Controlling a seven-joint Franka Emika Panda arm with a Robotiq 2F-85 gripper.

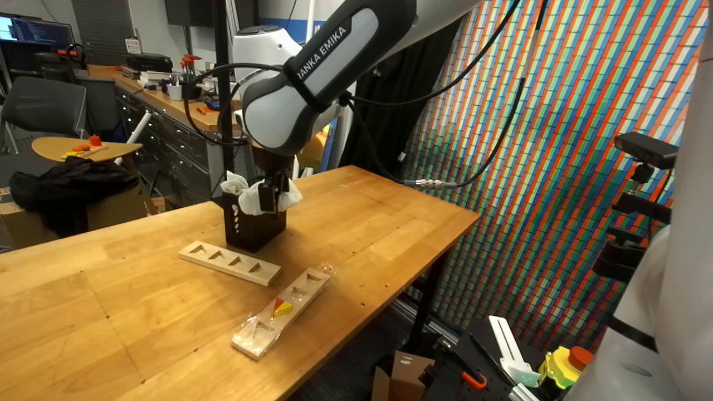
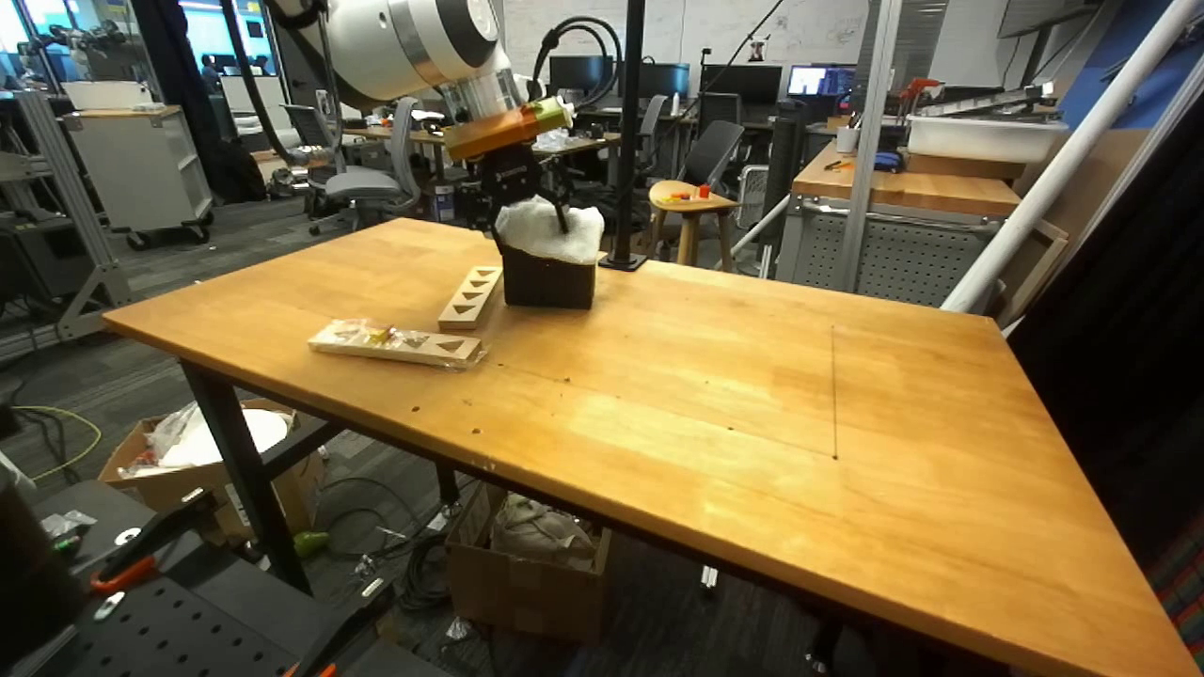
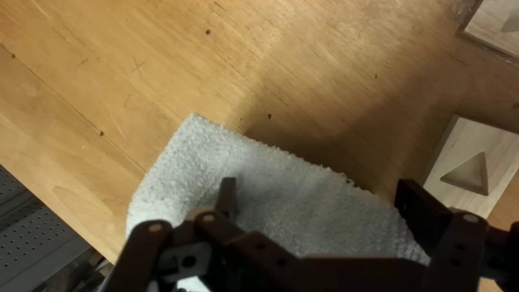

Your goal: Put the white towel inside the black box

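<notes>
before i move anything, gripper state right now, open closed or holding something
Gripper: open, its jaws wide apart, the white towel showing between them but not clamped.

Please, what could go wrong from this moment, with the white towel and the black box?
The white towel bulges above the black box, so part may end up hanging outside. The gripper is open, but one finger appears to touch the towel and could drag it out when lifting.

The place looks like a robotics lab, shown by the Franka robot arm [image 1: 342, 55], the red-and-yellow emergency-stop button [image 1: 561, 366], the drawered workbench [image 1: 175, 142], and the row of desk monitors [image 2: 820, 81] before a scribbled whiteboard [image 2: 828, 33].
</notes>
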